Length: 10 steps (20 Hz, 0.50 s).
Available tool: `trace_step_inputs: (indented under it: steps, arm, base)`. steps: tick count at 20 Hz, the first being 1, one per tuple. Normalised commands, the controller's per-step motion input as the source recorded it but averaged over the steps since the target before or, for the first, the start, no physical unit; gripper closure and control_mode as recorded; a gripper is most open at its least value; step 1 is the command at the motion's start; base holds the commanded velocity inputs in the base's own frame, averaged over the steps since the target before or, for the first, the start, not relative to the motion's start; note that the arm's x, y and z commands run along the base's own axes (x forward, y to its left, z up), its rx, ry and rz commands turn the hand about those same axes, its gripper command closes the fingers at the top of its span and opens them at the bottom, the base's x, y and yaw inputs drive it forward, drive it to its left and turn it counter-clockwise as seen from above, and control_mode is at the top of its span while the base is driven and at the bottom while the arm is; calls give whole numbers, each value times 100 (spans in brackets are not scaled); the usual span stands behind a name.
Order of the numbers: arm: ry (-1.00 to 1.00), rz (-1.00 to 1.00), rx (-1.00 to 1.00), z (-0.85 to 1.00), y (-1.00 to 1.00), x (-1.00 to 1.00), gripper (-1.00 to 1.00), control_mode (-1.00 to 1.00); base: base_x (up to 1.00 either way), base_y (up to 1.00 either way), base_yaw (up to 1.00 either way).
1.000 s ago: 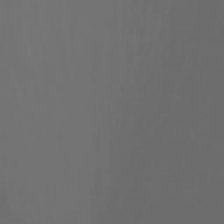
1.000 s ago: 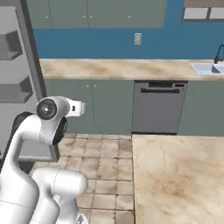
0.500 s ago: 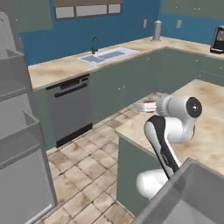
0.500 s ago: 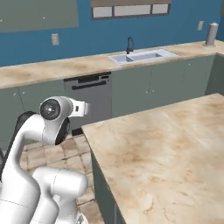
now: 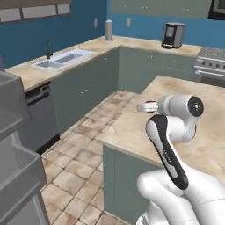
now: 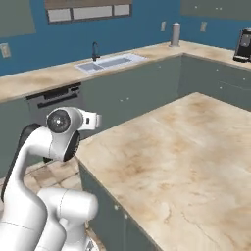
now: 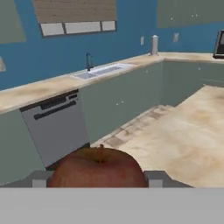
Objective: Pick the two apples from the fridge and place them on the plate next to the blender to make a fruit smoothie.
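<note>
At the bottom of the hand view we see an apple (image 7: 97, 168), reddish-brown with its short stem up, sitting between the two grey fingers (image 7: 155, 178) of the gripper (image 7: 97, 180), which is closed on it from either side. Past the apple we look at a grey dishwasher (image 7: 56, 127) set into grey-green cupboards, and above it a beige counter (image 7: 39, 87) with a sink (image 7: 101, 71) and a dark tap (image 7: 89, 60) against a blue wall.

In the left base view we see the white arm (image 5: 173, 132) folded up in front of a beige island counter (image 5: 173, 99), with grey fridge shelves (image 5: 15, 145) at the left edge. The same sink (image 5: 63, 59) lies on the far counter, a grey canister (image 5: 109, 30) stands in the corner, a dark appliance (image 5: 172, 35) sits further along to the right, and a stove (image 5: 212, 61) shows at the right edge. The floor (image 5: 83, 145) between the counters is tan tile.

In the right base view we see the arm (image 6: 51, 147) at the lower left, beside the island counter (image 6: 181, 152). Behind it are the dishwasher (image 6: 51, 100), the sink (image 6: 109, 62), the canister (image 6: 175, 35) and the dark appliance (image 6: 243, 45).
</note>
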Motion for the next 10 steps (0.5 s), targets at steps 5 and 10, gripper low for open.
trace_step_inputs:
  steps: [5, 10]
  arm:
    - [0, 0, 0, 0, 0, 0, 100, 100]
    - [0, 0, 0, 0, 0, 0, 100, 100]
  base:
    - [-5, 0, -90]
    - [0, 0, -86]
